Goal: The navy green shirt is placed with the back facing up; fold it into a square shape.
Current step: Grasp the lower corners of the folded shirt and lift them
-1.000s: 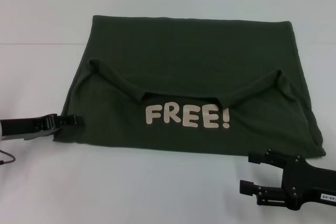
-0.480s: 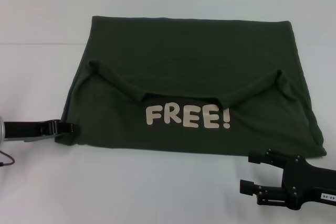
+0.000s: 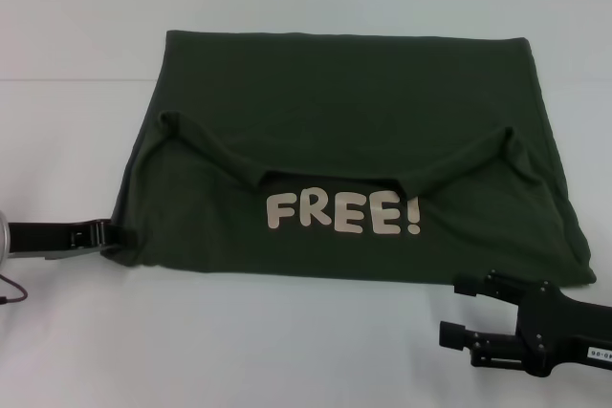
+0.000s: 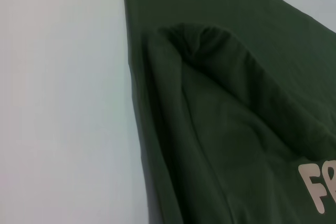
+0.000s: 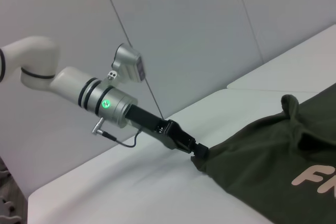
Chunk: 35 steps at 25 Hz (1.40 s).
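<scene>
Fabric at the near-left corner of the navy green shirt (image 3: 344, 150) is pinched in the left gripper (image 3: 117, 234); its jaws look closed on the hem there, and the right wrist view shows the cloth bunched at the tip of the left gripper (image 5: 198, 151), so the hold seems real rather than a mere touch; the arm behind it lies low along the counter (image 3: 287, 351), reaching in from the shirt's left side. Right gripper (image 3: 466, 311) sits just off the shirt's near-right corner, apart from the cloth, jaws spread wide and holding nothing.

Outward from the corner, the shirt lies spread across the counter, its upper part already folded down over itself; the sleeves form a drooping line across the middle, and the pale "FREE!" lettering (image 3: 342, 212) shows just below that line, toward the near edge.

Judging from this, the next fold likely brings the shirt's left side across toward the lettering. Risks: the pinch may hold only the top layer, so the lower layer stays behind and the fold splits; a thin bite on the hem could slip under tension; dragging low along the counter could wrinkle the cloth or skew the whole shirt, spoiling the square; with the right gripper off the cloth, nothing anchors the far side.
</scene>
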Motion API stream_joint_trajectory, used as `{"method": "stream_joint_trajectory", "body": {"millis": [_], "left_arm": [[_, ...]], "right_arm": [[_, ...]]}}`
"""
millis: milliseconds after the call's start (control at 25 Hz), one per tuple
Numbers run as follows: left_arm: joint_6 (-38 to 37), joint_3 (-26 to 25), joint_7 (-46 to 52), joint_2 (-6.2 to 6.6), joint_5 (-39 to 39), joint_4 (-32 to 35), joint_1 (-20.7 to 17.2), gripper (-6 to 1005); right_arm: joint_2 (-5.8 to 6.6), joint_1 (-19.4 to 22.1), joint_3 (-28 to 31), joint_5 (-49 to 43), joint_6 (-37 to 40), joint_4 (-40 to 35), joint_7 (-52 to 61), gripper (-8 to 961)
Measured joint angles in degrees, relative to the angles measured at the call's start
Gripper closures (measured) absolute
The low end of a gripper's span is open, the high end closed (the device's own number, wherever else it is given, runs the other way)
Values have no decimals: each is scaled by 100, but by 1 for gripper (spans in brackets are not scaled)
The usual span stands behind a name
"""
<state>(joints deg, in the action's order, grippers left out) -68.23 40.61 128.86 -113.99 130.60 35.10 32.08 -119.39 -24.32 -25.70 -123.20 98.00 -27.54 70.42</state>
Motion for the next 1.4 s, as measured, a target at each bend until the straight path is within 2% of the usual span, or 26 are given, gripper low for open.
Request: {"method": "stream_joint_trajectory", "body": {"millis": [200,440,520,720,880,1040,1240,1400], "left_arm": [[-39,0,-1,6,1,-8,0,967],[-178,-149,13,36,-46,2,0,967],[-195,-174,28,36,-47,2,0,967],[-243,-291,102,47,-50,-10,-1,968],[-253,-295,137,54,-52,-11,-3,968],[-277,-297,139,54,-53,-3,4,967],[-279,-299,134,53,-63,5,8,968],[-278,-299,109,42,-64,4,1,969]], "right_arm": [[51,-2,73,22,40,-48,317,37],[290,-29,800,31,284,-245,1481,37],[404,-8,961,33,304,-372,1989,37],[842,60,981,-25,334,-447,3186,38],[1082,109,971,-42,268,-585,4080,38],[1261,90,944,-335,225,-1002,4787,37],[1410,-78,906,-890,192,-1628,5633,37],[1410,-230,819,-1157,-10,-1653,5728,37]]}}
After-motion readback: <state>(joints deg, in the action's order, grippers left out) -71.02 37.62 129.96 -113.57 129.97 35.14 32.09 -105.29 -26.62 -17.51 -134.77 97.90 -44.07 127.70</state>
